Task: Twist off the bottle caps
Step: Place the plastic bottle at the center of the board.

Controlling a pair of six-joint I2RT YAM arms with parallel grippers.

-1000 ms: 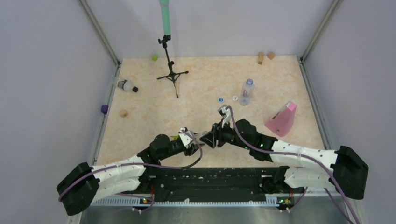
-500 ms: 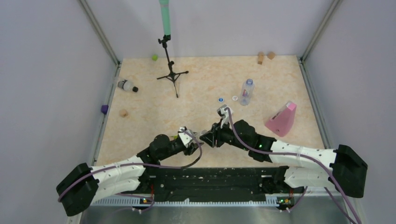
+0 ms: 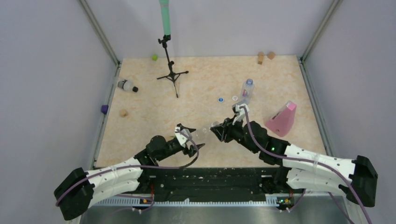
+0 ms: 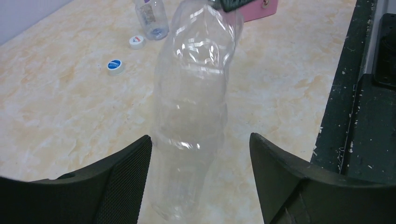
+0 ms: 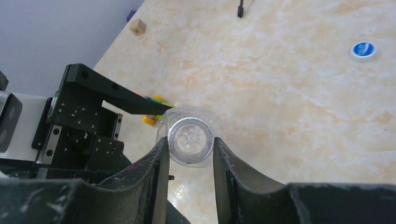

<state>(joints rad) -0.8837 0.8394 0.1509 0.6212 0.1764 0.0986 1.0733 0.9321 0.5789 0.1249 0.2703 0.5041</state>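
The right jaws are pinched on one end of a clear unlabelled plastic bottle (image 4: 191,93), holding it above the tabletop (image 3: 154,112) near the middle of its near edge. The left jaws are spread on either side of the bottle's body, with a gap showing on at least one side. This bottle is see-through and looks empty.

There are three bottles in all. A second clear plastic bottle with a purplish label (image 3: 246,92) stands upright right of the tabletop's centre. A third small clear bottle (image 3: 125,85) lies on its side at the left edge, wearing a black cap (image 3: 135,89).

Two loose caps lie just left of the upright bottle: a blue-topped round cap (image 3: 220,99) and a white round cap (image 3: 235,98).
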